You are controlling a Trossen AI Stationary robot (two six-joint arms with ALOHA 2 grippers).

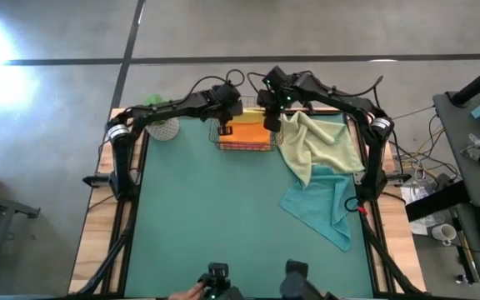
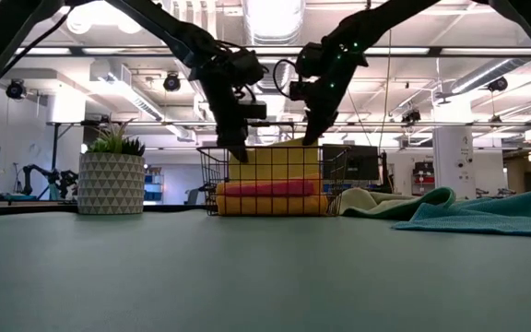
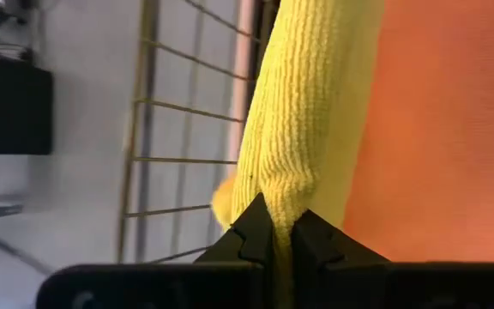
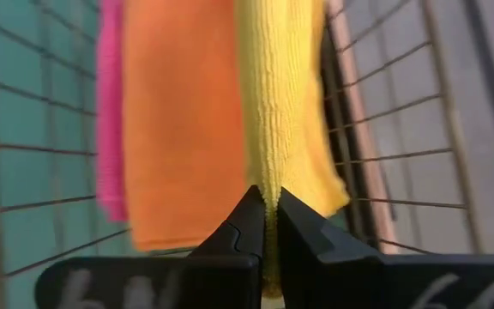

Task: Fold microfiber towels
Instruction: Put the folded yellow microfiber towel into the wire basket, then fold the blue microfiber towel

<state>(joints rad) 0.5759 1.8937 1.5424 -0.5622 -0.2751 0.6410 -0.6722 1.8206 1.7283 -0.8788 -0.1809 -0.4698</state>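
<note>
Both grippers, left (image 3: 273, 245) and right (image 4: 264, 225), pinch the yellow towel (image 4: 281, 112) between closed jaws above the wire basket (image 2: 212, 175).

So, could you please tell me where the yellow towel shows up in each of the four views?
High view: yellow towel at the wire basket's far edge, mostly hidden under the arms.
Low view: held above the basket, centre, beneath both end effectors.
Left wrist view: a vertical band pinched in the left end effector.
Right wrist view: a vertical band pinched in the right end effector.
Shared landmark: the orange towel beside it.
</note>
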